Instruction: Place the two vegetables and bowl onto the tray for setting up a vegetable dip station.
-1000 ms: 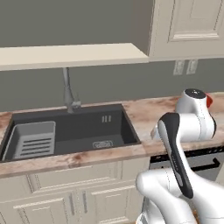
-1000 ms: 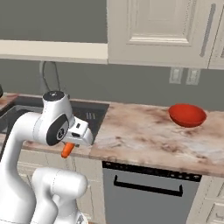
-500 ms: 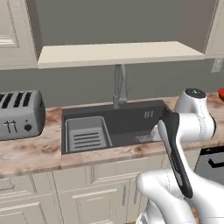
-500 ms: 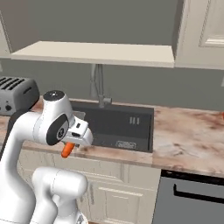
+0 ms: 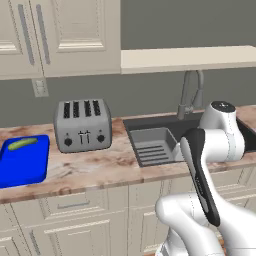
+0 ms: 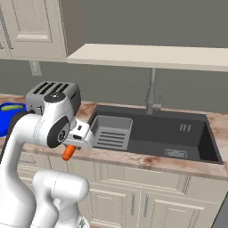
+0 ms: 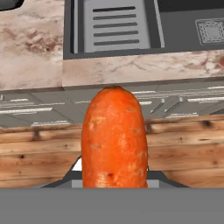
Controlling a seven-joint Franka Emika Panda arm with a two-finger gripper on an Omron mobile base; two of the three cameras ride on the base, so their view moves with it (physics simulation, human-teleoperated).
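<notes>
My gripper (image 6: 71,147) is shut on an orange carrot (image 6: 68,152), held in front of the counter edge, above the countertop's height. In the hand view the carrot (image 7: 114,138) stands large in the middle and hides the fingertips. The bright blue tray (image 5: 21,161) lies on the counter at the far left, and a green vegetable (image 5: 22,143) rests on its back part. From the right base camera the tray (image 6: 5,122) and the green vegetable (image 6: 12,107) peek out behind my arm. The red bowl is out of view.
A grey toaster (image 5: 82,125) stands on the counter between the tray and the dark sink (image 6: 153,133). The sink holds a grey drainer rack (image 6: 111,131), and a faucet (image 6: 152,95) rises behind it. A shelf and wall cabinets hang above; cabinet fronts (image 7: 39,109) lie below.
The base has driven left along the counter, so the views slid from the bowl's end past the sink to the toaster and tray. The carrot stays in the gripper.
</notes>
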